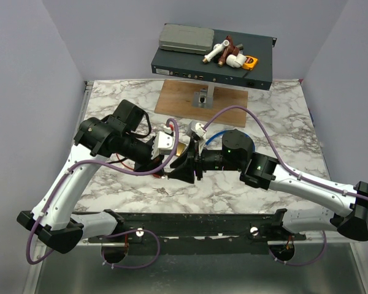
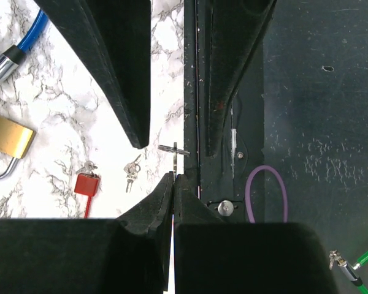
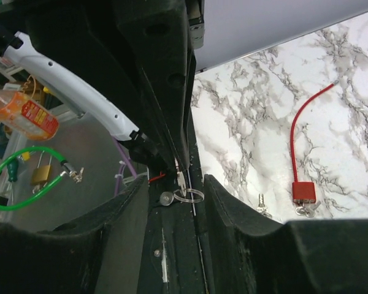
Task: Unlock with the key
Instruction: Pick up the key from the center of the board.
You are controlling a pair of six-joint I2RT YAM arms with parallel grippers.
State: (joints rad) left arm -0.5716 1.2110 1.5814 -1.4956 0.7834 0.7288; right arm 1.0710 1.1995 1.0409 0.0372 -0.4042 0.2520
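My left gripper point(image 2: 173, 177) is shut on a small silver key point(image 2: 173, 160), seen edge-on, with its ring point(image 2: 173, 149) sticking out past the fingertips. My right gripper point(image 3: 175, 184) is open, one finger on each side of that key point(image 3: 182, 181) and its ring point(image 3: 189, 196), touching neither. The two grippers meet tip to tip over the middle of the table, left point(image 1: 183, 166) and right point(image 1: 197, 163). A brass padlock point(image 2: 9, 138) lies on the marble just behind the grippers. A red padlock point(image 3: 303, 191) with a red cable lies nearby, and loose keys point(image 2: 132, 166) lie beside it.
A blue cable lock point(image 2: 15, 46) lies near the brass padlock. A wooden board point(image 1: 199, 98) with a metal fixture sits at the back, behind it a black box point(image 1: 257, 61) carrying a grey case and small parts. A green cable lock point(image 3: 24, 177) lies beyond the near edge.
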